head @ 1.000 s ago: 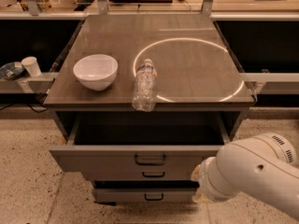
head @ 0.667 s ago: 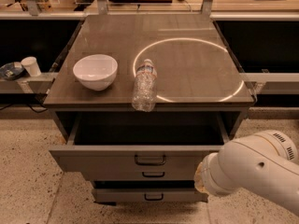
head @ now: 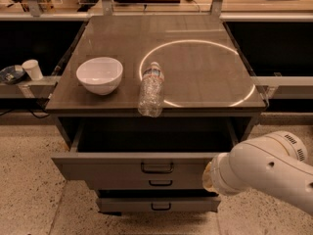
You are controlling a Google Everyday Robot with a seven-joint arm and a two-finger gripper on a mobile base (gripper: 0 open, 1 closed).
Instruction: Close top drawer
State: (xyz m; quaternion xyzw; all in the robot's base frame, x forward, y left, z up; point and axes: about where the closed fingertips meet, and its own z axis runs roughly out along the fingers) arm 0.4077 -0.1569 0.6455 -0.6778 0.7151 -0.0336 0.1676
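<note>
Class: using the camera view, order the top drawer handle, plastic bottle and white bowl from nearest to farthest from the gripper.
Gripper sits low right, at the top drawer front.
1. Drawer handle, just left.
2. Plastic bottle, tabletop front edge.
3. White bowl, far left.

On the cabinet (head: 195, 72), the bowl (head: 99, 75) sits front-left and the bottle (head: 151, 89) lies at the front edge, centre; the top drawer (head: 98, 168) projects from its front, the gripper (head: 208, 176) is before its front-right corner, and a cup (head: 33, 69) stands to its left.
</note>
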